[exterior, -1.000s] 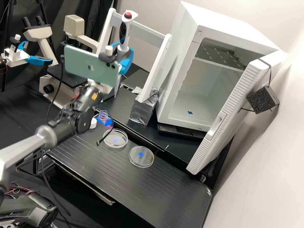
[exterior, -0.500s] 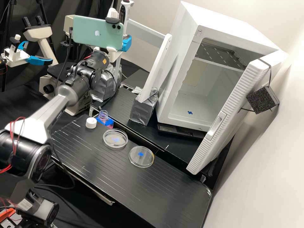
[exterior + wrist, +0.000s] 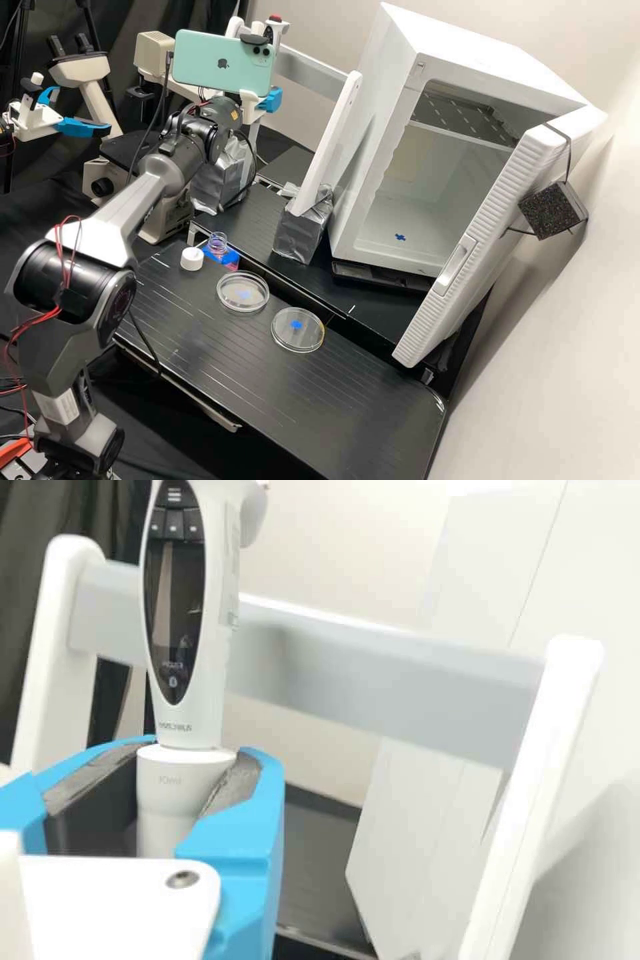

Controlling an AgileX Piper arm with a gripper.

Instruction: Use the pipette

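Holding the pipette (image 3: 195, 710): yep, the pincer (image 3: 190, 770) is clamped on its pale lower body, upper middle of the high frame.
Crossbar (image 3: 370, 665): runs behind the pipette in the wrist view, with the pipette's long axis pretty much upright across it. Can't tell if they touch.
Tabletop (image 3: 347, 393): open bottle (image 3: 218, 247), cap (image 3: 192, 259) beside it, left of centre in the high frame.
Pipette's next move: racking or pulling clear, imo, so keep that upright line and don't clip the bar.
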